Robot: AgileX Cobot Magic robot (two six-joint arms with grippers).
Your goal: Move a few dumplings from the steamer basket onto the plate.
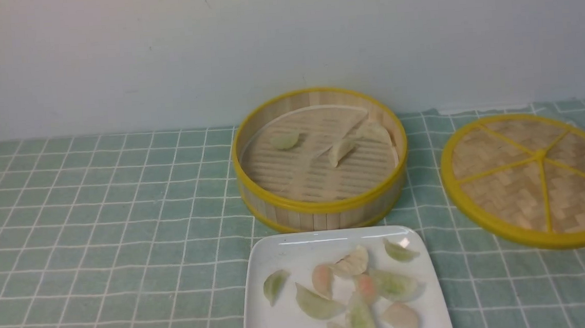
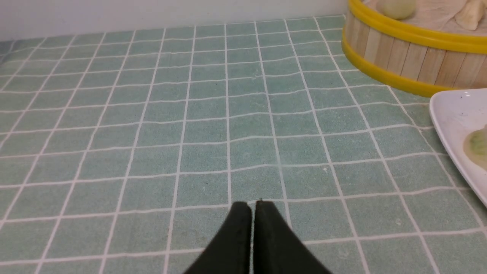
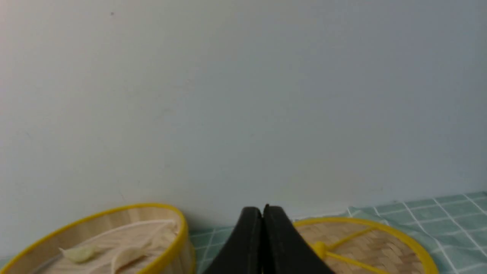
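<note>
Dumplings (image 1: 355, 293): most lie on the plate, a loose cluster of pale cream, greenish and pink-tinted crescents, several touching or overlapping; one greenish piece lies apart at the cluster's left. Two more are plainly in the steamer basket, one greenish at far left of its floor, one cream near the middle; a pale shape at its far right may be another, I cannot tell.
Tablecloth (image 1: 96, 224): green with a white grid, covering the whole surface up to the pale wall.
Lid (image 1: 535, 178): flat woven disc with yellow rim and spokes, lying to the right of the basket, apart from it.
Steamer basket (image 1: 321, 211): round, yellow-rimmed, slat wall, standing at centre far, just beyond the plate.
Plate (image 1: 278, 257): glossy white, rounded square, at centre near, its far edge just beside the basket's wall.
Left gripper (image 2: 253, 205): dark fingers pressed together, holding nothing, over bare cloth left of the plate.
Right gripper (image 3: 262, 209): fingers closed together, empty, raised, facing the wall between basket and lid.
</note>
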